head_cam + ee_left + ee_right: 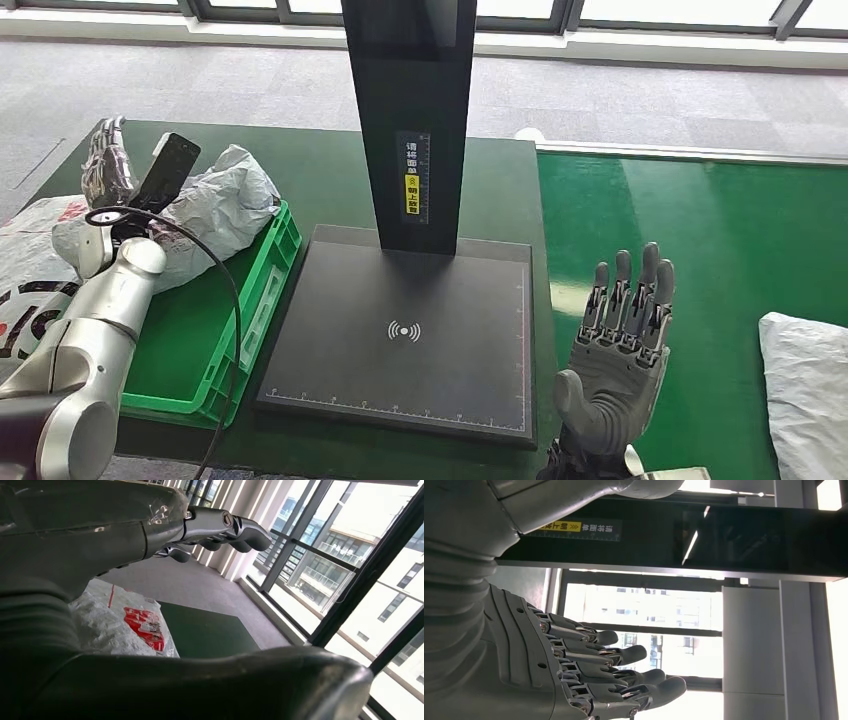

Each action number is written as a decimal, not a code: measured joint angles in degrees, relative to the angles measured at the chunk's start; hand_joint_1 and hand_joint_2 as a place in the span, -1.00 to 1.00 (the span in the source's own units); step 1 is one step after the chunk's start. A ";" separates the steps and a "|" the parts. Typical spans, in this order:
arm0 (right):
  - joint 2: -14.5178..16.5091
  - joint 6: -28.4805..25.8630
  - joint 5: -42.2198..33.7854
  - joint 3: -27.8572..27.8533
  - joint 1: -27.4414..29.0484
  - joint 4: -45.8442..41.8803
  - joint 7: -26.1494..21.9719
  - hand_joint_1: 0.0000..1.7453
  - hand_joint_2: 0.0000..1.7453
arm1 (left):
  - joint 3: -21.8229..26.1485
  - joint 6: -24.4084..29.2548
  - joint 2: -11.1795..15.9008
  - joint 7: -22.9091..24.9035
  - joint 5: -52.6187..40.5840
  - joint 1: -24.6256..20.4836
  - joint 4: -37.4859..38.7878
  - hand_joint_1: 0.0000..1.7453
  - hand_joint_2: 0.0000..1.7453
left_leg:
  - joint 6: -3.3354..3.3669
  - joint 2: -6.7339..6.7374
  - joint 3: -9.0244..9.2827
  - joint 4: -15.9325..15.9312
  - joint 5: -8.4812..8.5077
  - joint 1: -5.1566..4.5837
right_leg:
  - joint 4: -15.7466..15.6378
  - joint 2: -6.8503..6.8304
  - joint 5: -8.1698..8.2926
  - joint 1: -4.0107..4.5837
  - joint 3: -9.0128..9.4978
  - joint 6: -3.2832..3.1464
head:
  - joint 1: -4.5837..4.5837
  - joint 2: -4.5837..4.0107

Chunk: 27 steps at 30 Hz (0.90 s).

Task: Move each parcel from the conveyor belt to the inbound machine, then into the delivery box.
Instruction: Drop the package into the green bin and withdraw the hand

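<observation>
At the far left of the head view a white bag with red print (25, 260) lies on the dark green desk (320, 170), beside the green box (250, 300). The left hand (108, 160) hangs over the far left corner of that box with its fingers stretched out and apart, holding nothing; the left wrist view shows the fingers (235, 527) straight and the printed bag (120, 625) beneath them. A crumpled grey parcel (220, 205) rests in the box, slumped over its far rim just beside the hand; whether the hand touches it is not clear. To the right of the box sits the black inbound machine, a flat scanning plate (400, 335) with a wireless mark at its centre and a tall black post (412, 110) carrying a yellow label. Right of the plate, the right hand (618, 345) stands upright with fingers spread, empty, at the near edge of the bright green conveyor belt (720, 260). Another white parcel (808, 385) lies on the belt at the right edge, well apart from that hand
</observation>
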 joint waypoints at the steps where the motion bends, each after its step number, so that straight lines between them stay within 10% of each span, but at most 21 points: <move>1: 0.00 0.00 0.03 0.00 0.00 0.00 0.00 -1.00 1.00 | 0.18 0.76 0.00 -0.15 0.08 0.09 -0.02 -1.00 -1.00 | 0.00 0.00 0.00 0.00 0.00 0.00 | 0.00 0.00 0.00 0.00 0.00 0.00 | 0.00 0.00; 18: 0.07 0.07 1.58 -0.30 0.48 0.32 -0.01 -1.00 1.00 | 1.30 5.63 -0.17 -4.77 4.33 2.77 -1.47 -1.00 -1.00 | 0.00 0.00 0.01 0.00 0.00 0.00 | -0.02 0.00 0.00 -0.01 -0.01 0.00 | 0.00 0.00; 22: 1.45 1.15 11.30 -4.96 3.98 3.66 4.65 -1.00 1.00 | 3.53 2.44 -4.26 -21.45 28.17 12.10 -14.96 -1.00 -1.00 | 0.10 0.06 0.05 0.00 -0.11 -0.13 | -0.07 0.04 -0.04 -0.10 -0.01 0.03 | 0.00 0.00; 27: 3.09 5.97 31.73 -14.77 6.49 6.50 18.28 -1.00 1.00 | -1.81 0.75 -12.11 -28.57 36.33 28.90 -35.93 -1.00 -1.00 | 0.35 0.11 0.04 0.00 -0.27 -0.25 | -0.24 0.08 -0.12 -0.25 -0.03 0.13 | 0.00 0.00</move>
